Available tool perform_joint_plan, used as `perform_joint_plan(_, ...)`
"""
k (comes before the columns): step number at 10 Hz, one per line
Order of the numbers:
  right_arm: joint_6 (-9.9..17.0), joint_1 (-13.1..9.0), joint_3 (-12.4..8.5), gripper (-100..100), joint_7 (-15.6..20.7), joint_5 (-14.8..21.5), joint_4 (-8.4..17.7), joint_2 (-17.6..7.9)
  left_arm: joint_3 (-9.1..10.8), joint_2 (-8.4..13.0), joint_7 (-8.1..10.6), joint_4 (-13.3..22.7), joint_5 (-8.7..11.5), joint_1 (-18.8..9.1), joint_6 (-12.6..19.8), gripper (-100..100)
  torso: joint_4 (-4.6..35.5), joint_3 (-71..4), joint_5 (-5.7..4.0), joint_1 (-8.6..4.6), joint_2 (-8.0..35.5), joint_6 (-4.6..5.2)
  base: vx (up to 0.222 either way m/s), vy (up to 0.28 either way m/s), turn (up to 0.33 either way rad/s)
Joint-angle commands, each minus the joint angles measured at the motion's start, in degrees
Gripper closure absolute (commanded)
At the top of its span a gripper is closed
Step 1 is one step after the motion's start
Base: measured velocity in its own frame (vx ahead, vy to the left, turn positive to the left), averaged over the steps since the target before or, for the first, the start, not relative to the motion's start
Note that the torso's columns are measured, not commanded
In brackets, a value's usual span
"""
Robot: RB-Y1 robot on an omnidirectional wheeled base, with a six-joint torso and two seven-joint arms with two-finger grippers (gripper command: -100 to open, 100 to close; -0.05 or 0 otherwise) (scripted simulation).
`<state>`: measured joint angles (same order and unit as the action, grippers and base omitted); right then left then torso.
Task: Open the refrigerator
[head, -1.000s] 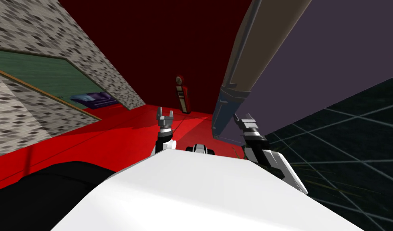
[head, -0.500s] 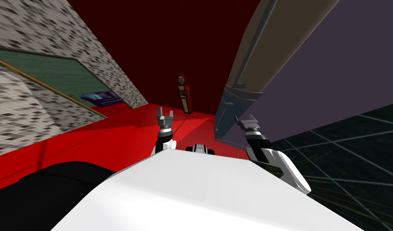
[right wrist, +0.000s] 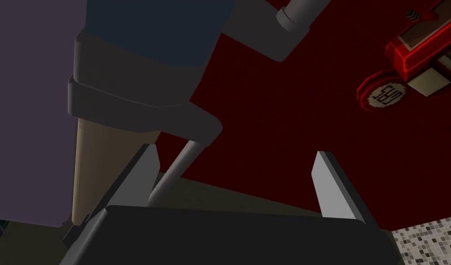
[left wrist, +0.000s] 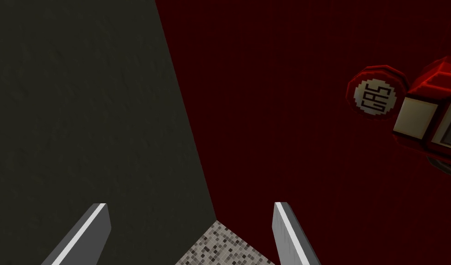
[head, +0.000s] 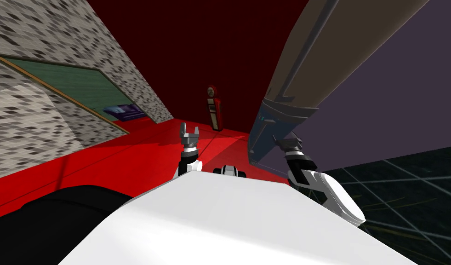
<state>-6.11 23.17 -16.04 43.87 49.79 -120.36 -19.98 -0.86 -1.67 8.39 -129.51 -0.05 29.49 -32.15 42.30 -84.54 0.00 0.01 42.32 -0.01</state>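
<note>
The fridge [head: 380, 92] rises on the right, grey-purple with a tan edge that turns blue-grey lower down. The right gripper [head: 288, 140] is at that blue-grey part. The left gripper [head: 189, 131] hangs over the red floor [head: 128, 156], fingers apart. A red pump [head: 214, 108] stands against the dark red wall.

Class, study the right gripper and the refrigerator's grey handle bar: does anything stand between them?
Nothing visible does. The refrigerator has its handle bar beyond the open fingers of the right gripper, toward one of them. The left gripper is open, off to the side over the red floor.
</note>
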Motion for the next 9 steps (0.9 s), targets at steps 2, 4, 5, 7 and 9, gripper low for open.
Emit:
perform_joint_plan(2,2.7,-1.0,-1.6,-100,5.3,5.4,3.2,-1.4,0.0,0.0,0.0,0.0,0.0,0.0,0.0,0,0.0,0.0,-0.01,-0.04,0.0,0.0,0.083,0.03,0.11)
perform_joint_plan(4,3.9,-1.3,-2.2,-100,8.0,8.2,4.3,-2.2,0.0,0.0,0.0,0.0,0.0,0.0,0.0,0,0.0,-0.1,0.01,0.03,-0.1,0.02,0.088,0.035,0.053)
perform_joint_plan(5,5.0,-1.6,-2.8,-100,9.3,9.7,5.4,-2.9,0.0,0.0,0.0,0.0,0.0,0.0,0.0,0,0.0,0.0,0.0,-0.03,0.0,0.01,0.123,0.05,0.134)
perform_joint_plan(7,6.1,-1.9,-3.3,-100,12.1,12.5,6.5,-3.6,0.0,0.0,0.0,0.0,0.0,0.0,0.0,0,0.0,0.0,0.01,-0.01,0.0,0.03,0.073,0.028,0.053)
perform_joint_plan(9,7.1,-2.1,-3.9,-100,14.0,14.6,7.5,-4.3,0.0,0.0,0.0,0.0,0.0,0.0,0.0,0,0.0,0.0,-0.01,-0.04,0.0,0.0,0.075,0.025,0.077)
